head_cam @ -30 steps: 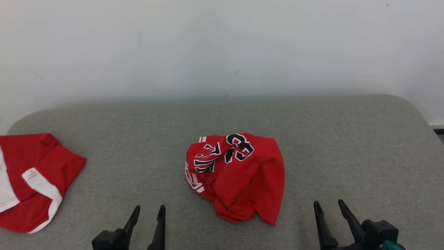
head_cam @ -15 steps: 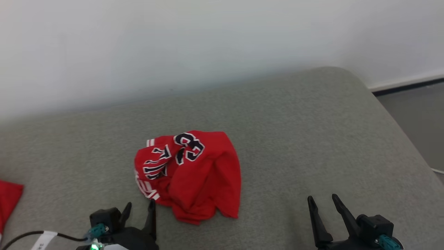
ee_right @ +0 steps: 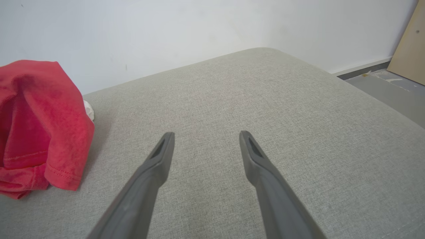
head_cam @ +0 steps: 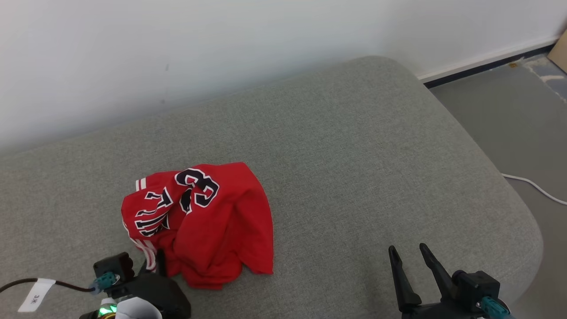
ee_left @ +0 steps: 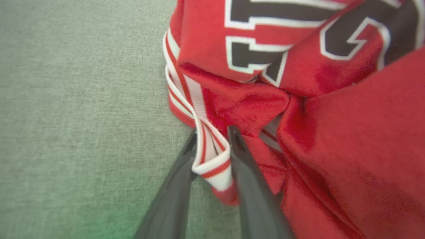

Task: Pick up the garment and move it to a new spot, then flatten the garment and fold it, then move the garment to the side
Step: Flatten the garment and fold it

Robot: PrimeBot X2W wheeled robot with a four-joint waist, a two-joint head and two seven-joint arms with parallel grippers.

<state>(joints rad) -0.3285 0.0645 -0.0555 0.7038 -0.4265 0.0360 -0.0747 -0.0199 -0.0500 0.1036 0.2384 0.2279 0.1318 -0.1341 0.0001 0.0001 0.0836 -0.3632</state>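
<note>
The garment (head_cam: 199, 221) is a crumpled red jersey with black, white-edged numbers, lying left of centre on the grey cushion (head_cam: 354, 155). My left gripper (head_cam: 153, 263) is at its near-left edge. In the left wrist view the two fingers of the left gripper (ee_left: 213, 132) press on both sides of a looped red-and-white striped trim of the garment (ee_left: 332, 132). My right gripper (head_cam: 407, 248) hovers open at the lower right, well away from the cloth. Between the spread fingers of the right gripper (ee_right: 206, 133) lies bare cushion, with the garment (ee_right: 40, 126) off to the left.
The cushion's rounded right edge drops to a grey floor (head_cam: 509, 110) with a white cable (head_cam: 531, 186). A white wall runs behind. A tagged black cable (head_cam: 37, 294) trails from my left wrist. A board (ee_right: 408, 49) leans at the far right.
The head camera has swung right, so the scene shifted left. My left gripper reached forward to the garment's near-left edge and narrowed onto the striped trim. The right gripper stayed open.
</note>
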